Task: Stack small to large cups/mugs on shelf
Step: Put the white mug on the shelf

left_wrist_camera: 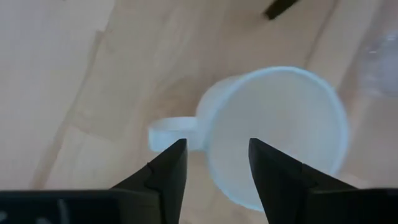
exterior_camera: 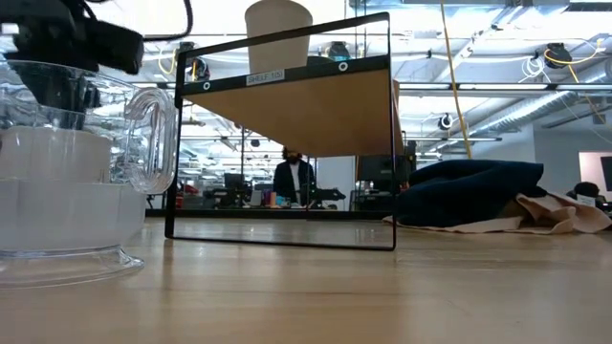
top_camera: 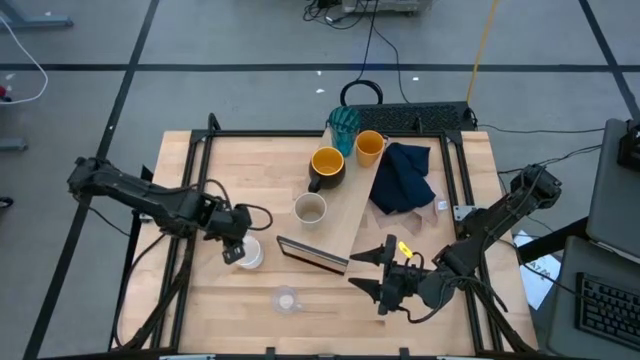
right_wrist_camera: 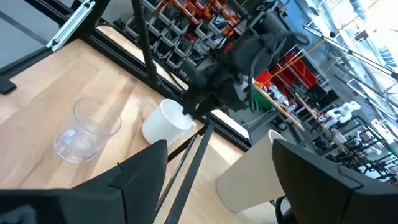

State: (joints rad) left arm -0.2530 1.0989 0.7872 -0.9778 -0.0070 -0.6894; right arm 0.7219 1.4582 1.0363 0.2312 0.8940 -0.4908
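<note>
From above, the left gripper hangs over the white mug, which stands on the table directly beneath it, just short of the shelf. The right gripper, fingers spread wide and empty, sits at the shelf's near end.

In the low view, the clear glass fills the foreground; the shelf slopes behind.

From the left wrist, the fingers stand parted over the mug's rim near its handle, apparently not gripping.

Grey floor, black tape lines
</note>
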